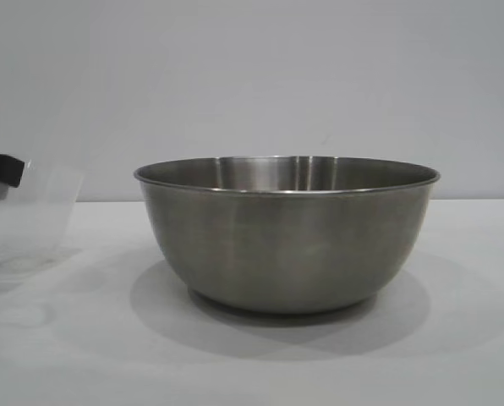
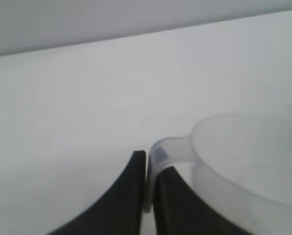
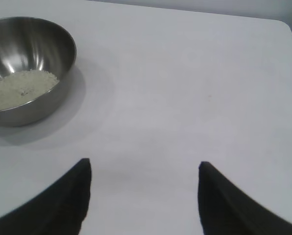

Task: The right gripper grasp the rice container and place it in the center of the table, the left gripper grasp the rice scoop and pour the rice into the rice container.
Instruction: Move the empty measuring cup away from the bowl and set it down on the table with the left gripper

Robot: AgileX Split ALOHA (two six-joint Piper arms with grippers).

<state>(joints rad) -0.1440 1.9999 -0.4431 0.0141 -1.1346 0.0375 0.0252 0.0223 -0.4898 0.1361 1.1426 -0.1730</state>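
The steel rice container (image 1: pixel 287 237) stands upright in the middle of the white table (image 1: pixel 252 364). In the right wrist view the rice container (image 3: pixel 23 68) holds a layer of white rice (image 3: pixel 21 88). At the exterior view's left edge the clear rice scoop (image 1: pixel 28 216) is close above the table, tilted. My left gripper (image 2: pixel 152 164) is shut on the rice scoop's handle (image 2: pixel 168 149); only a black tip of the left gripper (image 1: pixel 2 169) shows in the exterior view. My right gripper (image 3: pixel 143 169) hangs open over bare table, well away from the rice container.
A plain grey wall (image 1: pixel 252 76) rises behind the table. The table's far edge and rounded corner (image 3: pixel 283 24) show in the right wrist view. Bare tabletop lies around the bowl on both sides.
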